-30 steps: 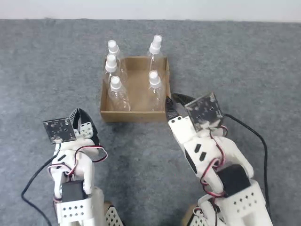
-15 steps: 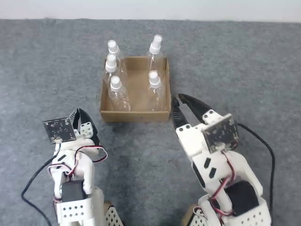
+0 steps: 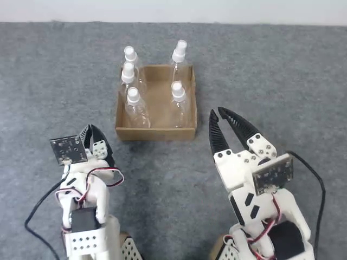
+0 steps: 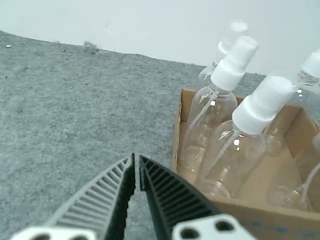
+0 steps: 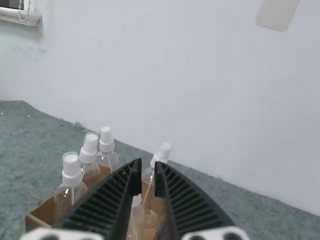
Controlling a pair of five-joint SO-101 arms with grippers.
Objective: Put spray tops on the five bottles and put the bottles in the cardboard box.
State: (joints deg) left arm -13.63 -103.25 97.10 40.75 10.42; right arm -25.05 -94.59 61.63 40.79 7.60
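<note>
- Bottles (image 3: 135, 110), five, spray tops (image 3: 133, 96) fitted, standing upright inside cardboard box (image 3: 155, 133)
- left jaws pressed together, near box's front left corner, above grey worktop (image 3: 293, 76)
- right jaws slightly spread, holding nothing, beside box's front right corner

Five bottles (image 3: 134, 108) in the box (image 3: 156, 132), claws before it.
On the tabletop (image 3: 282, 81), three bottles line the box's left side, two its right; the left claw (image 3: 90, 129) lies before its left corner, the right claw (image 3: 216, 112) beside its right corner.
</note>
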